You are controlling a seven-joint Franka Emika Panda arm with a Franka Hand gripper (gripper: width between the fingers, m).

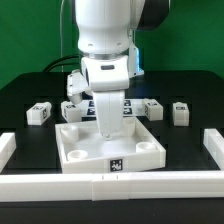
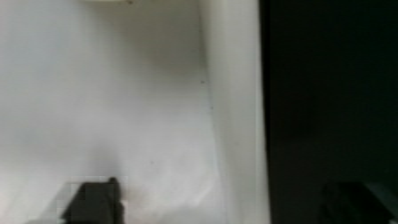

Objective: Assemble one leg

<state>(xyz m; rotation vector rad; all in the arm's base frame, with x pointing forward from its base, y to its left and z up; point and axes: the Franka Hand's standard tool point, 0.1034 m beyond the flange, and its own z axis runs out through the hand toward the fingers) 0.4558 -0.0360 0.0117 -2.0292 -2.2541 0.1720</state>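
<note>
Rounded white arm (image 1: 105,35), black joint (image 1: 157,14).

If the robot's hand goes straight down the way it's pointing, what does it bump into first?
Most likely the big white panel. The hand points straight down over it, and the wrist view shows white surface underneath. It's near the panel's edge, so the exact spot is unclear.

A square white panel (image 1: 88,146) lies on the black table (image 1: 28,142).

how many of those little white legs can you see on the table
4. One leg sits at the exterior view's far left. A second is just left of the arm. Two more are on the right. The arm may hide others.
</note>
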